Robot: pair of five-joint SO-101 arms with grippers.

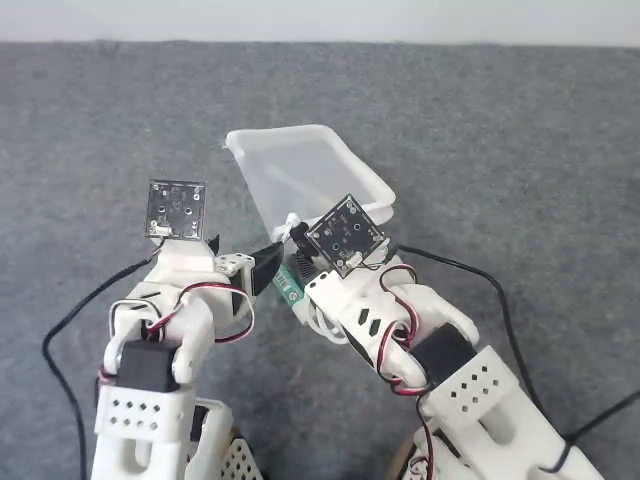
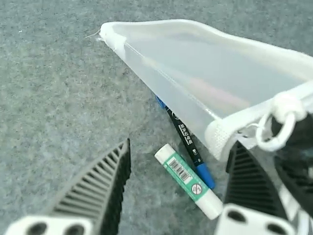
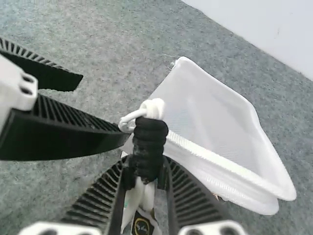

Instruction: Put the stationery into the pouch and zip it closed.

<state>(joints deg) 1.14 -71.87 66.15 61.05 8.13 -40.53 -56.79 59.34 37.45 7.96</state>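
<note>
The translucent white pouch (image 1: 300, 170) lies on the grey carpet with its mouth edge lifted (image 2: 210, 68) (image 3: 220, 137). My right gripper (image 3: 146, 169) is shut on the black zipper pull (image 3: 149, 142), which carries a white knot and ring (image 2: 276, 127), at the pouch's near corner (image 1: 295, 238). My left gripper (image 2: 181, 147) stands open just beside it (image 1: 262, 268), low over a green-labelled glue stick (image 2: 188, 181) and a black-and-blue pen (image 2: 188, 144). The pen runs partly under the pouch. A reddish shape shows faintly through the pouch wall.
Grey carpet (image 1: 520, 140) spreads all around the pouch. Black cables (image 1: 500, 300) trail beside both arm bases. A pale wall borders the far edge. The left gripper's black fingers (image 3: 58, 132) cross close in front of the right gripper.
</note>
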